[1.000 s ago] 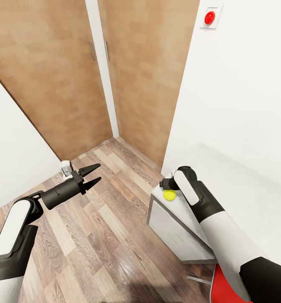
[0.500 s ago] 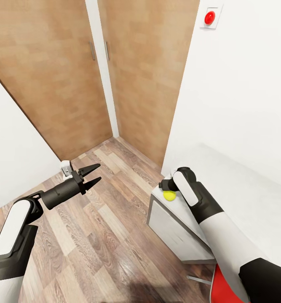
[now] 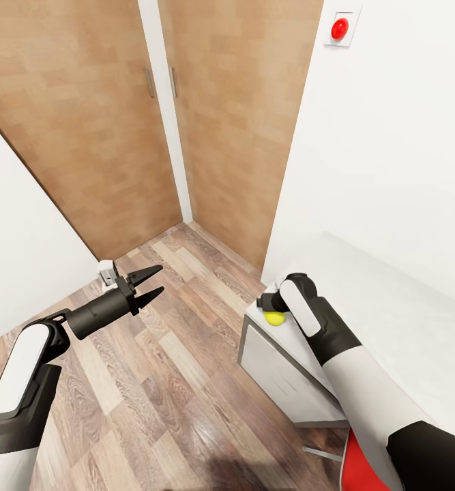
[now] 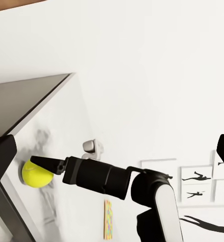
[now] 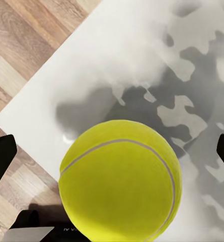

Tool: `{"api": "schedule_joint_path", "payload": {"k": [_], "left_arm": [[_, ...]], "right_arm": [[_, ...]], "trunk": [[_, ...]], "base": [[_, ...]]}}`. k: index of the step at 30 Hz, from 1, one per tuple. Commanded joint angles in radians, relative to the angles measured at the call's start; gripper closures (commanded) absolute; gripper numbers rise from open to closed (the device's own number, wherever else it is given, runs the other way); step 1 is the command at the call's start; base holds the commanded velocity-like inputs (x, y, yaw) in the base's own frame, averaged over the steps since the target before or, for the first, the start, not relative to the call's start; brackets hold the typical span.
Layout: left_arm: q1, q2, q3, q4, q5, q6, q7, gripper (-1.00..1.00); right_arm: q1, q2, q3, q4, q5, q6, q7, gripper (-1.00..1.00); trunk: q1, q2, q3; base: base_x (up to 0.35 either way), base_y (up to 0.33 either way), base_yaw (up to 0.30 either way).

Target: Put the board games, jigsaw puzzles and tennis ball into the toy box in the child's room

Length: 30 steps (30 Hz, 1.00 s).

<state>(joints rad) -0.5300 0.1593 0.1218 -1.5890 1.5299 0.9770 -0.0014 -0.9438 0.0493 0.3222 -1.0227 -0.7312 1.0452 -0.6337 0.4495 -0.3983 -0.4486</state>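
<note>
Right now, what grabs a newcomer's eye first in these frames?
The yellow-green tennis ball sits at the corner of the mottled table, with the right pincer spread open around it. In the head view, the left pincer hangs open over the wood floor. A red button stands out on the white wall.

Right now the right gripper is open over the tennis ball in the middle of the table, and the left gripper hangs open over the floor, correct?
One thing is wrong: the tennis ball sits near the corner of the table, not its middle, as the head view shows. The right gripper is open over it, and the left gripper hangs open over the floor.
</note>
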Motion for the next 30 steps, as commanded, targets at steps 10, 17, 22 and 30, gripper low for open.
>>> {"api": "schedule_joint_path", "payload": {"k": [10, 17, 22, 30], "left_arm": [[-0.001, 0.000, 0.001, 0.000, 0.000, 0.004, 0.000, -1.00], [-0.001, -0.001, 0.001, 0.000, 0.000, 0.003, 0.000, -1.00], [-0.001, 0.000, 0.001, 0.000, -0.001, 0.003, 0.000, -1.00], [-0.001, 0.000, 0.001, 0.000, -0.001, 0.003, 0.000, -1.00]], "right_arm": [[0.004, -0.003, 0.000, -0.001, -0.009, 0.002, -0.010, -1.00], [0.013, -0.003, 0.001, -0.001, -0.008, 0.002, -0.010, -1.00], [0.019, -0.001, 0.001, -0.001, -0.007, 0.002, -0.010, -1.00], [0.022, 0.000, 0.001, -0.001, -0.007, 0.002, -0.010, -1.00]], "trunk": [[0.001, -0.002, -0.002], [0.001, -0.002, -0.002], [0.001, -0.002, -0.002], [0.001, -0.002, -0.002]], "base": [[0.000, 0.000, 0.000], [0.000, 0.000, 0.000], [0.000, 0.000, 0.000], [0.000, 0.000, 0.000]]}}
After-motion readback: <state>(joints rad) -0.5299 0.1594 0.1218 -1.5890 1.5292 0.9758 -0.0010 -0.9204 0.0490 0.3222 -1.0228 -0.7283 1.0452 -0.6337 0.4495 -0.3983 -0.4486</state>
